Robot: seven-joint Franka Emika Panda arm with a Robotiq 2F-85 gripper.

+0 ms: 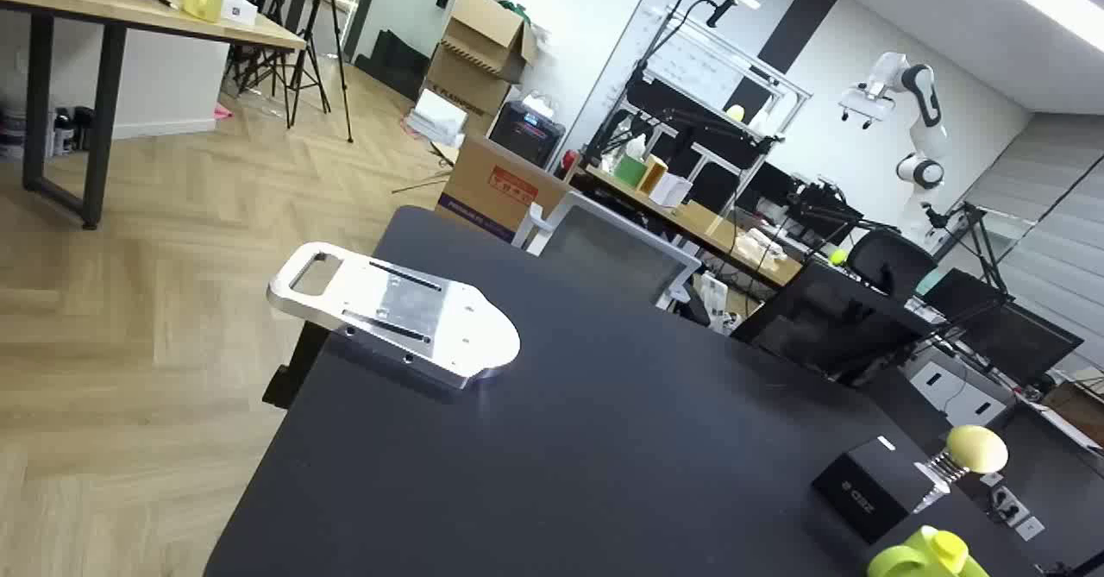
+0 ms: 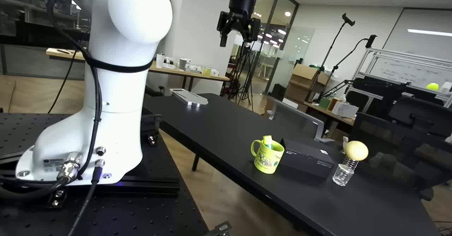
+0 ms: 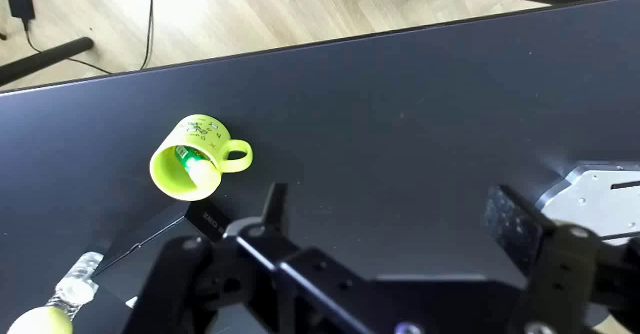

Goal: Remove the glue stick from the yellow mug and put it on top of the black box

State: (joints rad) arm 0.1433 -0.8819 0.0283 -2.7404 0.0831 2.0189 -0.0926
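Glue stick (image 3: 195, 165): inside the mug (image 2: 268, 160), on a slant, with the green body down in the hollow and the yellow end leaning to the rim on the handle side. Probably leaning so because of being too narrow for such a wide mouth, hence propped by the wall but not fixed. Above the rim, in an exterior view, only the yellow end and a little green, therefore the most natural place for a grip. Around the stick, the mug, upright on the table (image 2: 219, 133), useful against rolling. Just beside the mug, the box (image 2: 306, 158), with the lettered end toward the mug; touching or not, impossible to tell. Perhaps put so near to make the carrying short, and laid flat to offer a long top. Beside the box, a yellow ball (image 2: 356, 150), best left alone. Farther out, high over the table, the gripper (image 2: 237, 38), with fingers (image 3: 517, 230) wide apart and nothing between; presumably held so high for free passage and a broad view. Relative to these fingers, the stick outside the gap: in the wrist view, beyond the finger nearer to the mug, and, by an exterior view, well below them. Needed next, by judgement: a sideways move to the mug, a turn to suit the slant, then a careful descent.
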